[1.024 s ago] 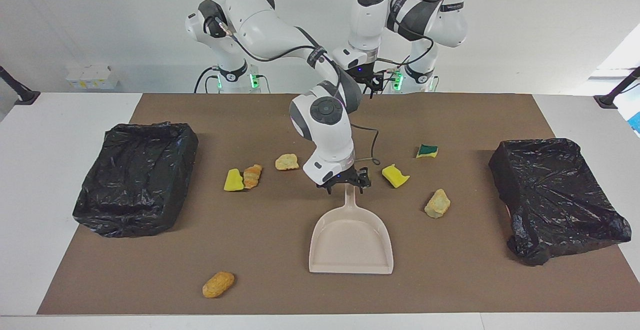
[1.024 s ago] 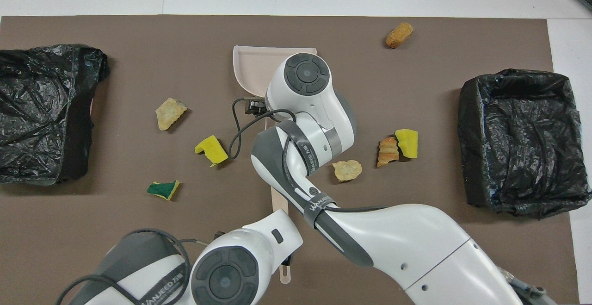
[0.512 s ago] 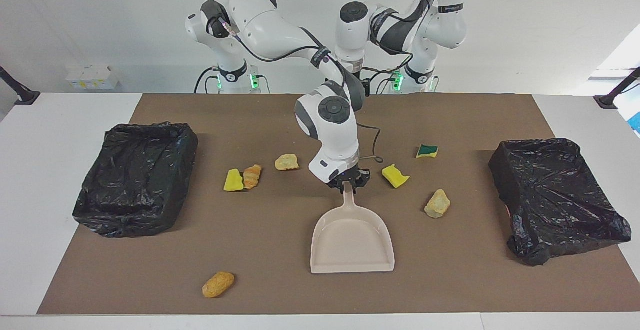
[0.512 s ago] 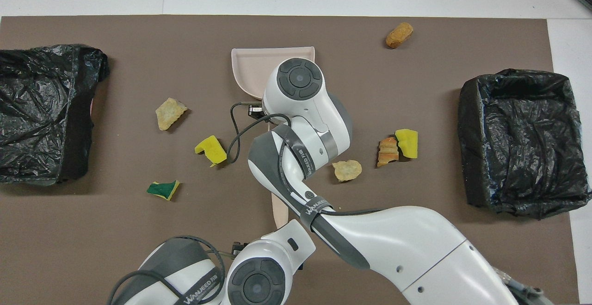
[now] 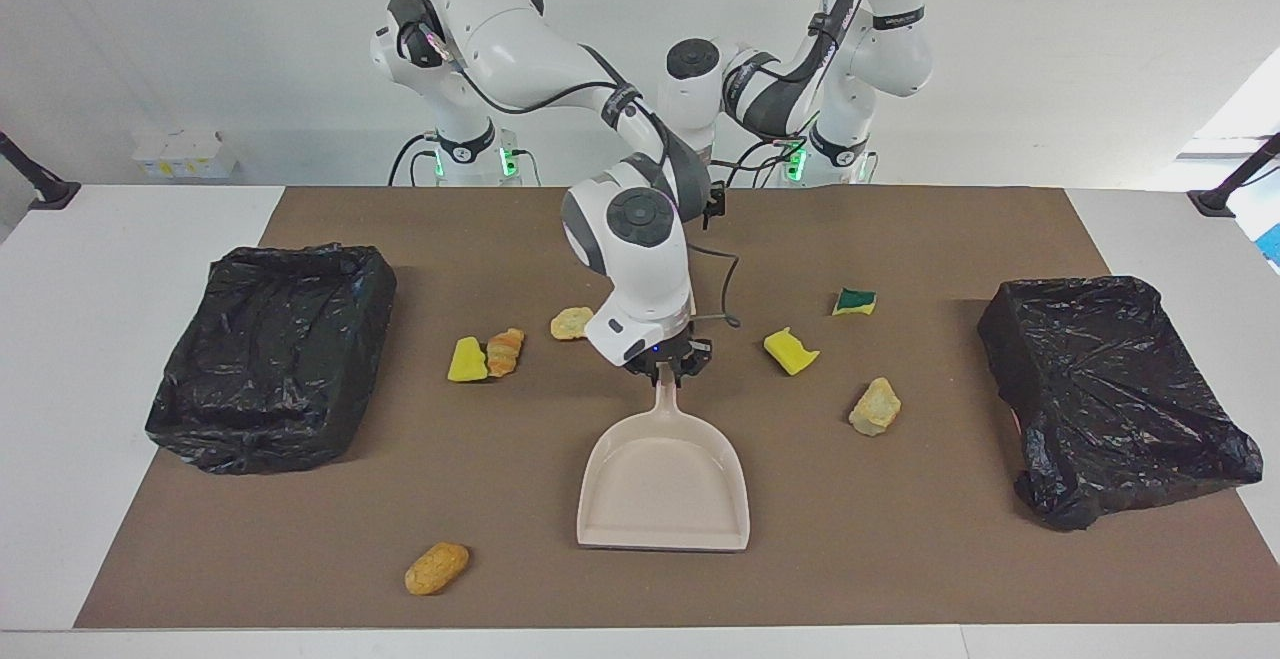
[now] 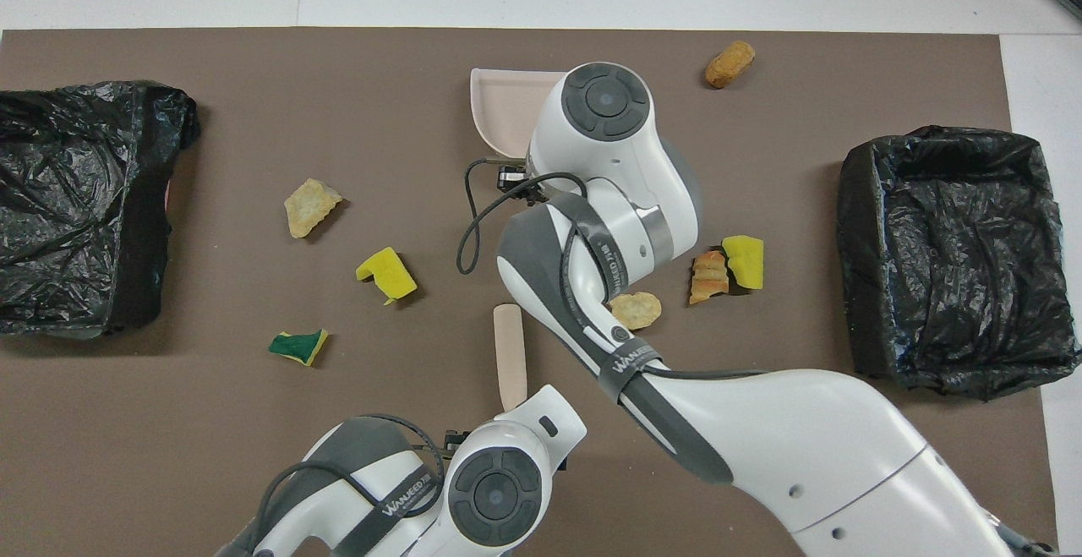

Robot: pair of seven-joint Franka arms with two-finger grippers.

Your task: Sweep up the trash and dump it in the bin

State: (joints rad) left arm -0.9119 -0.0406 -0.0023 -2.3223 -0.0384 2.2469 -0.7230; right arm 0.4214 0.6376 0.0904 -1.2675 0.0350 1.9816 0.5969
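Seven yellow sponge and tan bread scraps (image 5: 788,351) scattered on brown mat (image 5: 940,229) around beige plastic dustpan (image 5: 663,482); right gripper (image 5: 664,366) clamped on its handle; left gripper (image 5: 712,207) spread wide, raised near robots.

Seven scraps lie scattered on the brown mat: a yellow sponge wedge (image 5: 467,360) touching a tan croissant (image 5: 505,350), a pale bread lump (image 5: 571,322), a curled yellow sponge piece (image 5: 790,350), a green-and-yellow sponge (image 5: 855,301), a crusty tan lump (image 5: 875,406) — and an orange bread roll (image 5: 436,568), farthest from the robots.
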